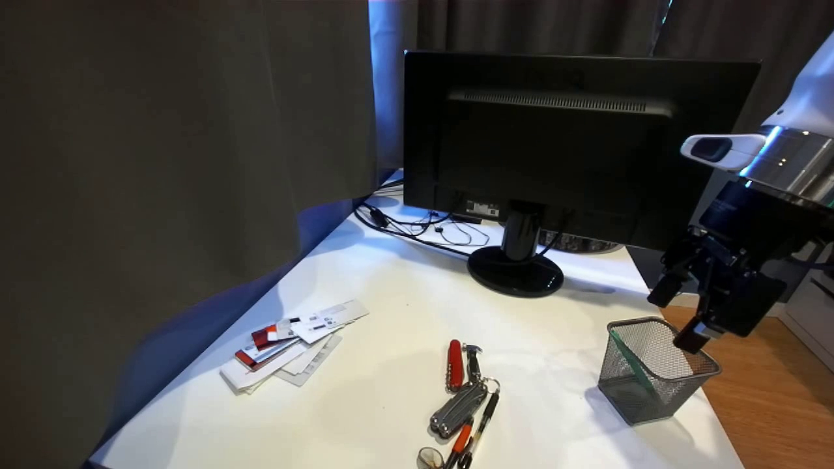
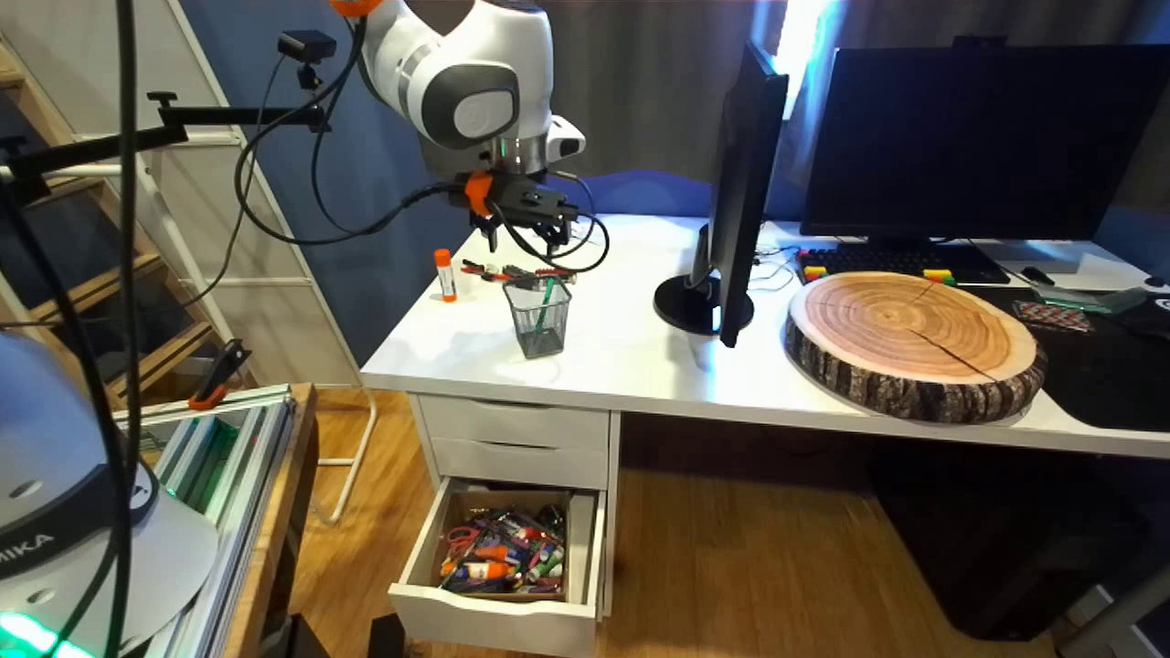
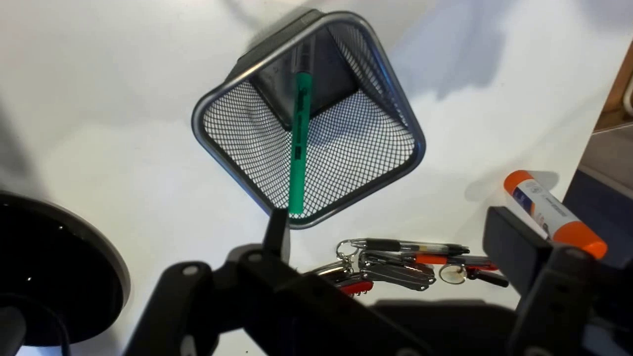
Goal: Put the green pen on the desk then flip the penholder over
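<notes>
Green pen (image 3: 298, 143), not yet lifted out: on a white desk (image 1: 397, 312), with the gripper (image 3: 388, 222) hanging higher and to one side, it leans inside a mesh penholder (image 3: 358, 133). The desk's edge lies near the penholder, and a stray knock during the reach could send both over the side. The gripper's fingers stand wide with nothing between them; coming down at that spread, one could snag the rim and tip the penholder, or pinch mesh and pen together. The penholder stands upright, mouth up, and looks light enough to skid; flipping it with the pen inside would likely spill it. The pen's upper end sits about level with the rim, leaving little to grasp, and once on the desk it could roll. Its long axis runs on a slant, neither upright nor flat, from base to rim corner. The solid green end points up, toward the corner nearest one fingertip in the wrist view; what looks like a clear end points down.
</notes>
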